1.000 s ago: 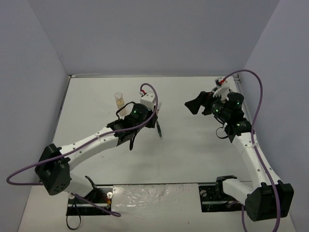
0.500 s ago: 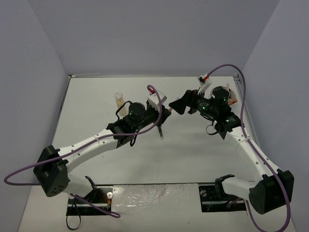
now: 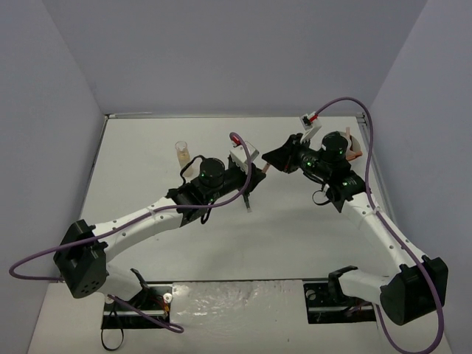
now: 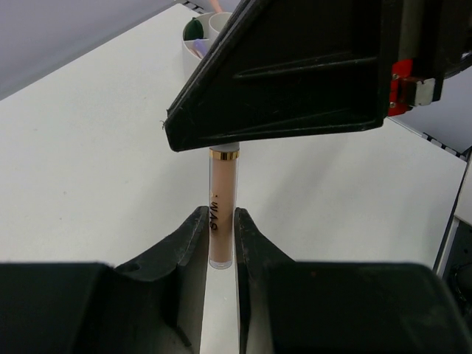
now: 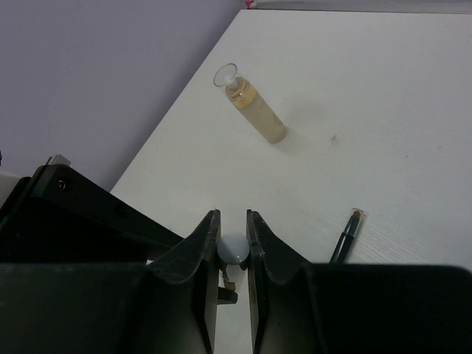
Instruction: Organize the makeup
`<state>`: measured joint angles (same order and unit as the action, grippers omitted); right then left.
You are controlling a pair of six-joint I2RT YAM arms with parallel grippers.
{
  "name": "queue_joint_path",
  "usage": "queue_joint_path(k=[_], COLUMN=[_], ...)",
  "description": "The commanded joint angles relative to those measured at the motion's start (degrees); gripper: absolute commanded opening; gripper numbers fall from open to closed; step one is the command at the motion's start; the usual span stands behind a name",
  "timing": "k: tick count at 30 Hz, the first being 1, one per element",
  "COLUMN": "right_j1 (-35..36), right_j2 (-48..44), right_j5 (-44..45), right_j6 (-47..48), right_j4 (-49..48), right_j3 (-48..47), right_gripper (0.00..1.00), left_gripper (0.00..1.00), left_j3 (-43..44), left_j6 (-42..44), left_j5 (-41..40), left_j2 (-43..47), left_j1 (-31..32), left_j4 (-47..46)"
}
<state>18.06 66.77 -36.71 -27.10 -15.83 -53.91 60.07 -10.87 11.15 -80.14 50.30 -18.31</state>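
Observation:
My left gripper (image 4: 219, 237) is shut on the lower end of a slim beige makeup tube (image 4: 223, 199) with a gold band. It holds the tube off the table. My right gripper (image 5: 234, 243) is shut on the tube's white cap (image 5: 234, 249) at the other end. In the top view the two grippers meet tip to tip, left gripper (image 3: 253, 172) and right gripper (image 3: 270, 161). A small clear bottle (image 3: 181, 153) of beige liquid stands at the back left. A thin black pencil (image 5: 347, 235) with a red tip lies on the table below the grippers.
The white divided bowl (image 4: 200, 35) holds a dark green disc and stands at the back right, mostly hidden behind the right arm in the top view. Grey walls close the table on three sides.
My right gripper swung left to the tube and closed on its cap. The left arm carried the tube a little to the right to meet it.

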Motion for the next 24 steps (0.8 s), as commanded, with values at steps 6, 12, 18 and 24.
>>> queue_joint_path(k=[6, 12, 18, 24], right_j1=[0.07, -2.84, -13.93, -21.61], right_j2=[-2.05, -2.17, 1.90, 11.76], right_j5=[4.21, 18.03, 35.88, 39.51], right_j6=[4.94, 13.19, 21.75, 23.80], right_j4=[-0.41, 6.07, 3.85, -4.37], right_j3=[-2.42, -6.72, -10.22, -14.02], right_gripper=[0.00, 0.00, 0.00, 0.00], left_gripper=[0.43, 0.91, 0.97, 0.97], left_j3=[4.57, 9.17, 17.48, 22.87], left_j6=[-3.37, -3.72, -5.75, -6.68], left_j5=[-2.65, -7.41, -8.29, -4.59], left_j2=[-0.49, -0.46, -0.42, 0.24], left_j1=[0.38, -1.17, -9.43, -17.69], left_j4=[-1.59, 8.44, 32.34, 50.31])
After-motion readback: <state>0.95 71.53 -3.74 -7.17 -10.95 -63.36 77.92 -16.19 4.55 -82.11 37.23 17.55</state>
